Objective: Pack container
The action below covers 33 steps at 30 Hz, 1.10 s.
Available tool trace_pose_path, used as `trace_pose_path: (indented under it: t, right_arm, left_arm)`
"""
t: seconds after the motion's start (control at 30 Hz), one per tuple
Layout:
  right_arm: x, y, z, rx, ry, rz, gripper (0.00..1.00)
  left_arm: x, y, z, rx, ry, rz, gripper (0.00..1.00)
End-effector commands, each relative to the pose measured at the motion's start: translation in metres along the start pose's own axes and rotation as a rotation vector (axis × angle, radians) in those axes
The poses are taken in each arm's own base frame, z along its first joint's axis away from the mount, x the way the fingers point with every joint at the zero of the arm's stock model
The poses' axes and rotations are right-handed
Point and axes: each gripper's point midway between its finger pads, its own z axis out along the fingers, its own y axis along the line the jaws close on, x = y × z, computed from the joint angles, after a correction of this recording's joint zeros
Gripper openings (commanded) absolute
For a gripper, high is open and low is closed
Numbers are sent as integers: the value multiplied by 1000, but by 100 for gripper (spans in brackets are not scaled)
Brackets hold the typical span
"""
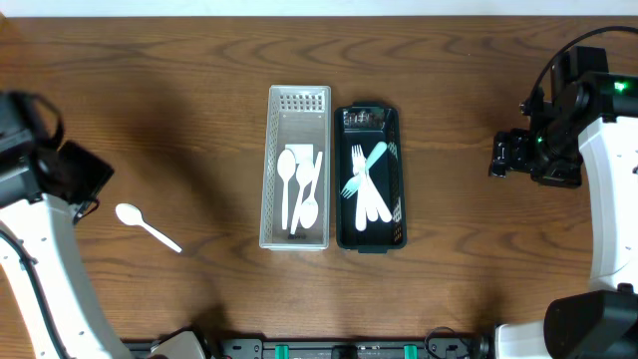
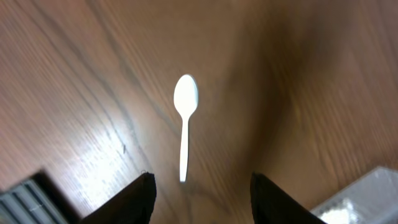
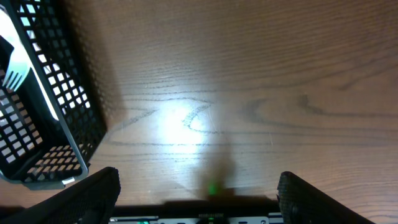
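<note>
White spoon (image 1: 146,225) lies alone on the table (image 1: 199,100) at far left, your left gripper (image 2: 200,186) spread and empty near its handle end, so I judge you are at the pick: lower, pinch it, carry it to the white tray (image 1: 271,199) beside the black tray (image 1: 339,179), while your right gripper (image 3: 198,177) gapes idle.

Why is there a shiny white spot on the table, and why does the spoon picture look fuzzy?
Right wrist view: light glares off the table, making that white patch, with a dark shadow just below it. Left wrist view: the whole picture is soft, so the spoon has fuzzy edges, and a broad shadow darkens the right side. Overhead view: sharp except for the moving left arm, with only soft shadows.
</note>
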Motion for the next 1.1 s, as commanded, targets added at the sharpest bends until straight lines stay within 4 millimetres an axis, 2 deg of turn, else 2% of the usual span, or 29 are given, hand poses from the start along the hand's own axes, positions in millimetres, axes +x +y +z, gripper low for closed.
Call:
trace_pose_path:
  t: [0.0, 0.13, 0.3, 0.73, 1.07]
  right_arm:
    - [2, 3, 0, -3, 6, -25, 84]
    - [2, 3, 0, -3, 6, -25, 84]
    - [2, 3, 0, -3, 6, -25, 84]
    - [2, 3, 0, -3, 6, -25, 84]
    - [2, 3, 0, -3, 6, -25, 84]
  left_arm:
    - [18, 16, 41, 10, 109, -80, 52]
    - [36, 29, 84, -7, 157, -104, 52]
    - [49, 35, 119, -25, 191, -103, 52]
    - [61, 42, 167, -84, 291, -106, 53]
    - [70, 37, 191, -160, 297, -21, 52]
